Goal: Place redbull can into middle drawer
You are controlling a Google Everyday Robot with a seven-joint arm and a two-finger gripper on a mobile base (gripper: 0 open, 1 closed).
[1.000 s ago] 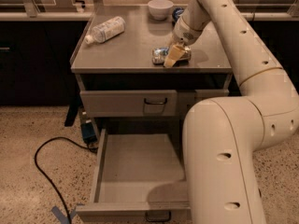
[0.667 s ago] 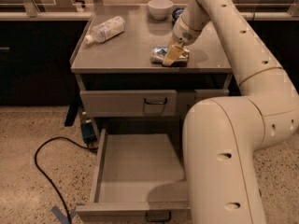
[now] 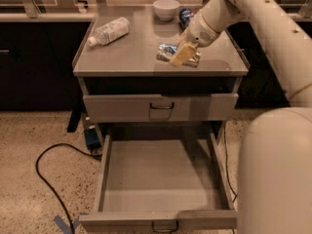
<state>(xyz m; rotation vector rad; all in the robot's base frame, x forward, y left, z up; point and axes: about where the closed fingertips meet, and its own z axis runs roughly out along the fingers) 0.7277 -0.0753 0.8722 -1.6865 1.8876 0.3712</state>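
Observation:
The redbull can is held on its side just above the grey cabinet top, right of centre and near the front edge. My gripper reaches in from the upper right and sits right on the can's middle, covering part of it. The can is lifted just off the top. The middle drawer is pulled out wide open below, its inside bare, its dark wire handle at the bottom edge of the view. The drawer above it is closed.
A clear plastic bottle lies at the top's back left. A white bowl and a dark blue can stand at the back. My arm's bulk fills the right side. A black cable runs over the speckled floor at left.

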